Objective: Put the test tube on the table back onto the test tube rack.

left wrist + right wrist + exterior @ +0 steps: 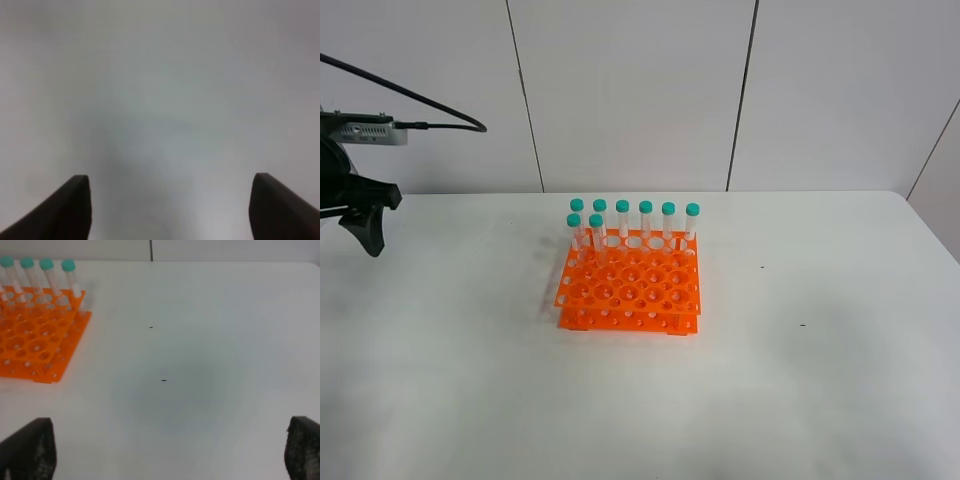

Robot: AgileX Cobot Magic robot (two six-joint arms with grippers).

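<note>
My left gripper (170,207) stands with jaws spread wide, nothing between them; its wrist view shows only blank white surface. My right gripper (170,452) is likewise spread wide and empty, hanging over bare table (840,380) with the rack off to one side.

Near field, high view: the table is plain matte white, bare apart from a couple of tiny dark specks. No loose tube lies anywhere I can see, in any of the three views.

Mid field: the test tube rack (630,292) sits near the table's centre. Bright orange plastic, rectangular, two tiers, a grid of round holes, most empty.

Far side of the rack: eight tubes stand upright, six in the rear row and two in the next row at the left end, the front one here (597,236). Slim clear plastic, teal screw caps, all alike. Which one is the test tube of the task I cannot tell.

Judgement: with every visible tube racked and both grippers clear and empty, the placing looks done; at most the arms are left to park. The left arm sits at the table's left edge, well apart from the rack.
</note>
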